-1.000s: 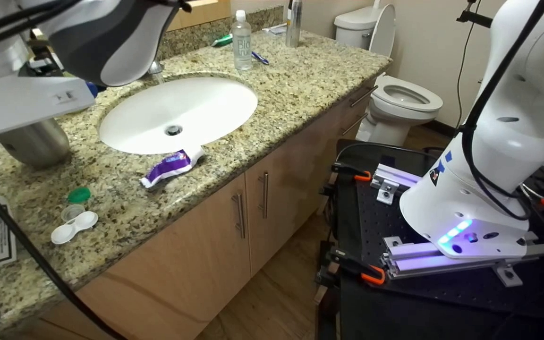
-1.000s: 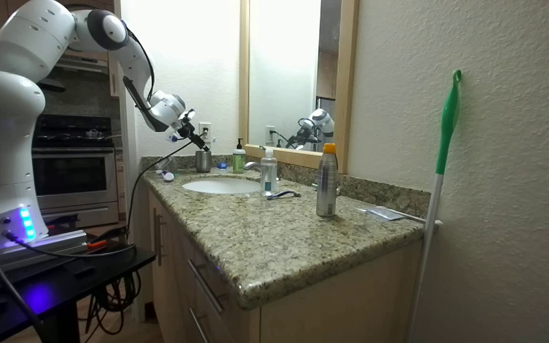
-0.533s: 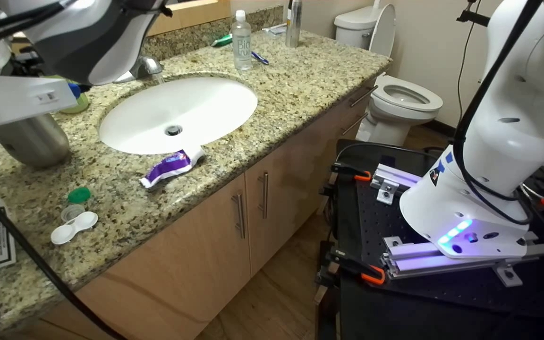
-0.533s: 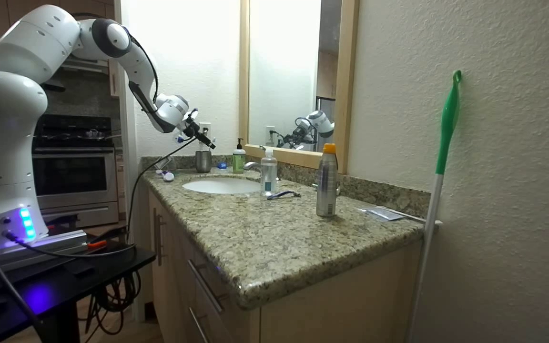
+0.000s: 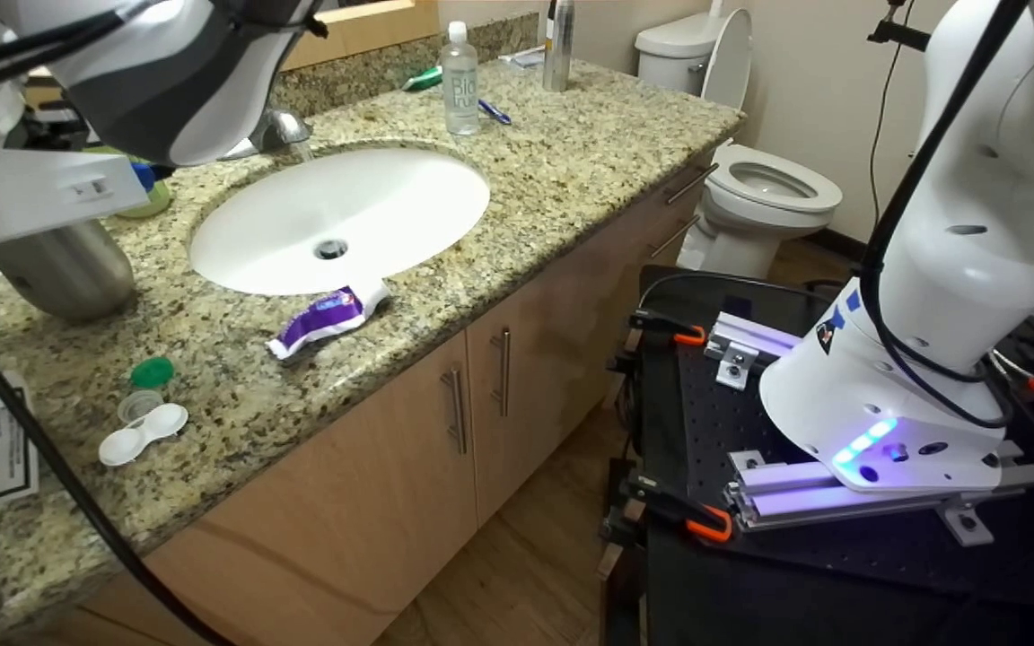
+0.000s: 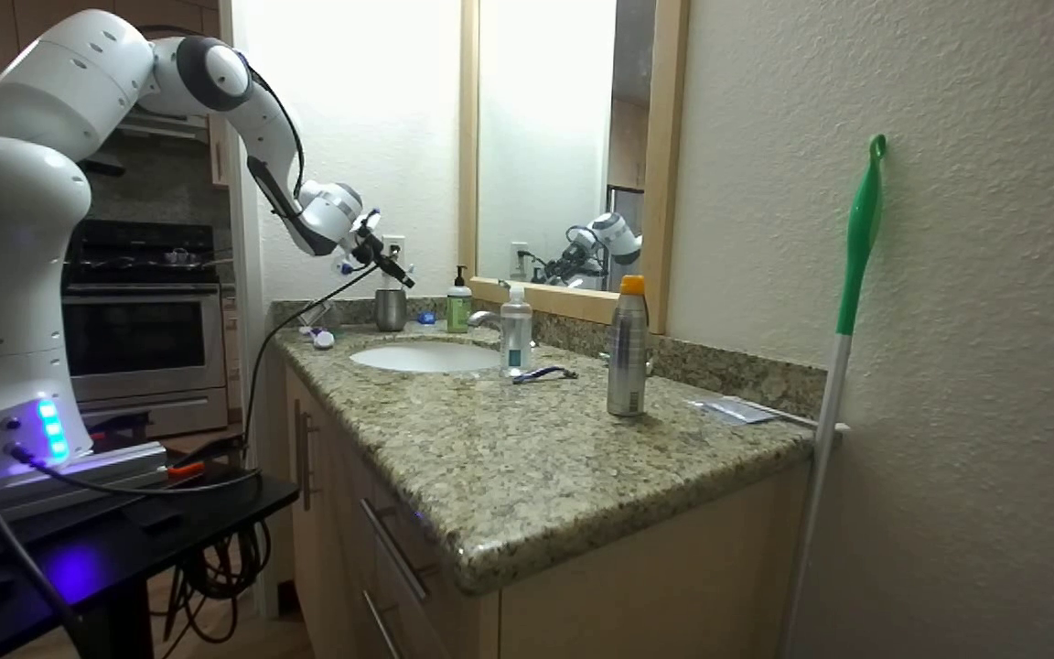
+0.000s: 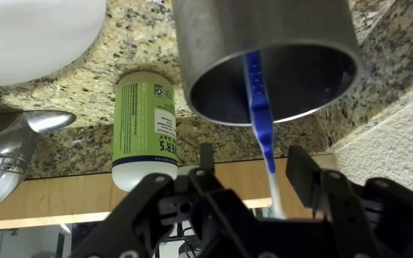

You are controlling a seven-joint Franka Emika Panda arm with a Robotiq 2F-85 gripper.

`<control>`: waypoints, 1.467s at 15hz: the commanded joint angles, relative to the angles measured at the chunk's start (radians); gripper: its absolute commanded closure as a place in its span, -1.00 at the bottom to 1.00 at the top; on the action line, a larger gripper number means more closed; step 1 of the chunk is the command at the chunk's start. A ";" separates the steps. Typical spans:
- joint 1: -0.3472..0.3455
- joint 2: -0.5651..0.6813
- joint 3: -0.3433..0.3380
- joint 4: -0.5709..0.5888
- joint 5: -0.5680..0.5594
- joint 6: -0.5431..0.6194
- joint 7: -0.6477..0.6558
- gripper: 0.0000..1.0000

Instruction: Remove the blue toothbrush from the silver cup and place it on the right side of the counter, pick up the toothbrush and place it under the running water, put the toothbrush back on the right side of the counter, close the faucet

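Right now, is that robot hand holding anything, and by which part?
Nothing is held: the gripper stands open, with gaps on both sides of the toothbrush, whose lower end is in the cup.

White arm [image 6: 79, 87], black cables [image 5: 872, 278], blue lights [image 5: 865, 440], black pincer [image 7: 251, 163].

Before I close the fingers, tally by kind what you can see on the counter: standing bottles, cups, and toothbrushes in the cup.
Bottles: 3 (green soap bottle, clear bottle, silver orange-capped bottle)
Cups: 1 (silver cup)
Toothbrushes: 1 (blue toothbrush)
Total: 5
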 commanded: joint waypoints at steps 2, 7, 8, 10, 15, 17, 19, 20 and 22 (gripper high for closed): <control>-0.008 -0.007 0.004 0.006 0.012 0.008 -0.001 0.64; -0.016 -0.030 0.021 -0.006 0.072 -0.007 -0.026 1.00; -0.016 -0.037 0.025 -0.011 0.093 -0.014 -0.032 0.99; -0.004 -0.057 0.012 -0.020 0.159 -0.012 -0.058 0.97; 0.012 -0.155 -0.030 -0.049 0.230 -0.061 -0.061 0.97; 0.015 -0.218 -0.056 -0.065 0.215 -0.116 -0.047 0.97; -0.009 -0.292 -0.049 -0.103 0.261 -0.199 -0.115 0.97; -0.020 -0.336 -0.049 -0.129 0.289 -0.251 -0.154 0.97; -0.062 -0.434 -0.036 -0.195 0.426 -0.349 -0.303 0.97</control>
